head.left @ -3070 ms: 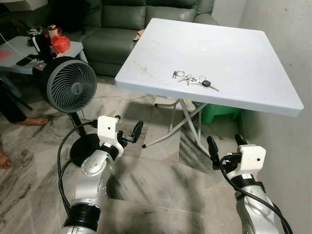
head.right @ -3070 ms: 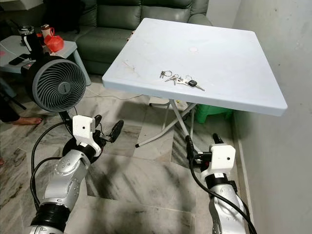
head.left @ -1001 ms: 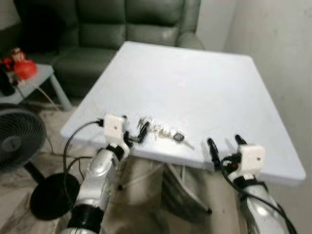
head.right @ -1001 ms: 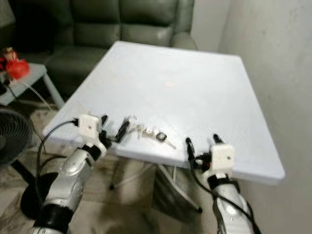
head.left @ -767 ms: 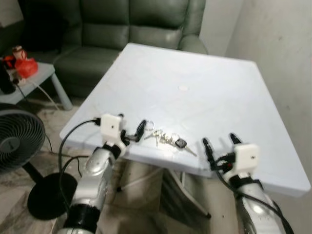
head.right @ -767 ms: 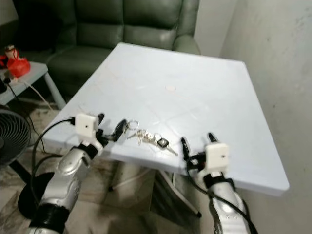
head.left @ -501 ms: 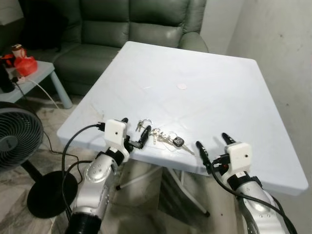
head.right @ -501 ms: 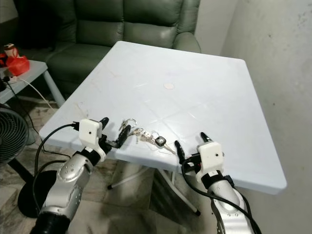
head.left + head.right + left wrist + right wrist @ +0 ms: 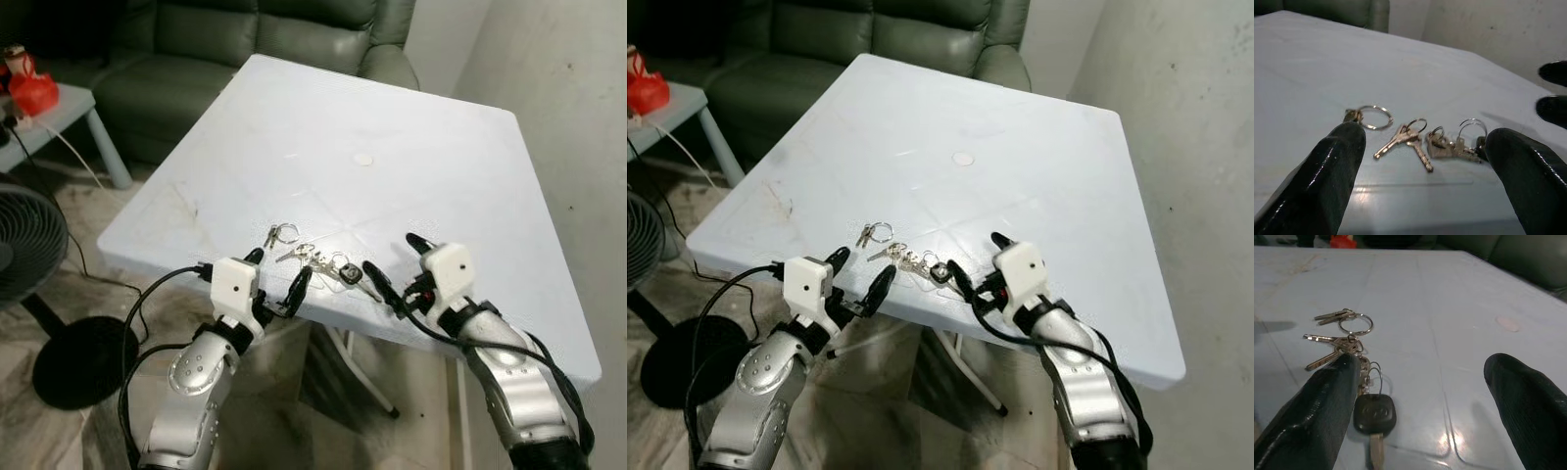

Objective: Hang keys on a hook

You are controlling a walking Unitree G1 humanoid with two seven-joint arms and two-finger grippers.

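Keys (image 9: 318, 260) lie flat near front edge of white table (image 9: 431, 157); right gripper (image 9: 397, 266) at their 3 o'clock, jaws spread; left gripper (image 9: 277, 277) at their 7 o'clock, jaws spread, nothing held

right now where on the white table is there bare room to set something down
Most of the white table is bare: the far half toward the sofa, apart from a small round mark, and the right side along the wall. The near edge is crowded: the keys lie between the left gripper and right gripper.
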